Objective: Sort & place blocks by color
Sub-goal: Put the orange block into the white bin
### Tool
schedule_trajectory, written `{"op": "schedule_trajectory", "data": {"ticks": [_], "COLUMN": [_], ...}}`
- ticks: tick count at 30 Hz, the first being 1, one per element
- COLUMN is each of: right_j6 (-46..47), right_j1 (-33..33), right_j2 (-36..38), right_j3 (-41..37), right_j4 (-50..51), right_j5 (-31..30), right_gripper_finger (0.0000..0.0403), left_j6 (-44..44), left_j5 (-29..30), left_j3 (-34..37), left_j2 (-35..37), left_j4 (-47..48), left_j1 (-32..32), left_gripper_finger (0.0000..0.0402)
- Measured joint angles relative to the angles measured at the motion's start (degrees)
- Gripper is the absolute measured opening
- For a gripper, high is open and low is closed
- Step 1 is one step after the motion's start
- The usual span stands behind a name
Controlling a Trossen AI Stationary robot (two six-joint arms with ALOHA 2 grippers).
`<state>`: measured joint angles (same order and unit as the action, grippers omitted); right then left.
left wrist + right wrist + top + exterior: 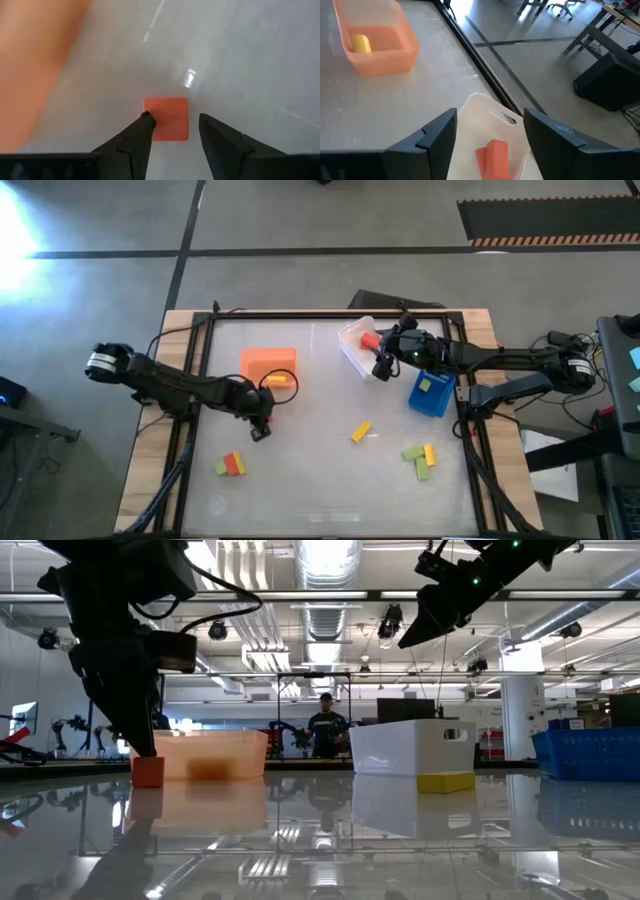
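Step in hand, by judgement: a pick on the left side and a drop on the right; the left gripper [172, 132] is low over the tabletop [320, 480], jaws parted, with a red block [166, 118] lying between the fingertips and not yet clamped; the next move calls for a small descent and a closure square across the block, then a carry to the white bin [352, 348]. The right gripper [490, 132] hovers above that white bin, jaws wide apart and holding nothing; a red block [492, 157] already lies inside it. The orange bin [268, 366] holds a yellow block [361, 43]; the blue bin [432, 394] holds a light green block [425, 385]; further blocks lie loose near the front of the tabletop, namely a yellow one [361, 432], a green, red and yellow trio and a green-and-yellow cluster [421, 459]. No brand, label or legible writing shows on any item.
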<state>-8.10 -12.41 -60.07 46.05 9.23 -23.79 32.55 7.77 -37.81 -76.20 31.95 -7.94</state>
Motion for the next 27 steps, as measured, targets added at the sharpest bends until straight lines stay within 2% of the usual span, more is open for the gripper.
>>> {"op": "schedule_trajectory", "data": {"ticks": [8, 19, 27], "right_j6": [0.15, 0.17, 0.16], "right_j1": [-0.01, -0.02, -0.02], "right_j2": [0.00, 0.00, 0.00], "right_j3": [-0.41, -0.54, -0.73], "right_j4": [-0.19, -0.18, -0.16], "right_j5": [0.26, 0.26, 0.26], "right_gripper_finger": [0.0219, 0.0219, 0.0219], "left_j6": [0.67, 1.63, 1.35], "left_j5": [1.06, 3.14, 6.09], "left_j3": [0.18, 0.85, 0.91], "left_j2": [0.60, 0.30, -1.23], "left_j4": [0.13, 0.41, -0.01], "left_j1": [0.07, 0.07, 0.07], "left_gripper_finger": [0.0151, 0.0229, 0.0237]}}
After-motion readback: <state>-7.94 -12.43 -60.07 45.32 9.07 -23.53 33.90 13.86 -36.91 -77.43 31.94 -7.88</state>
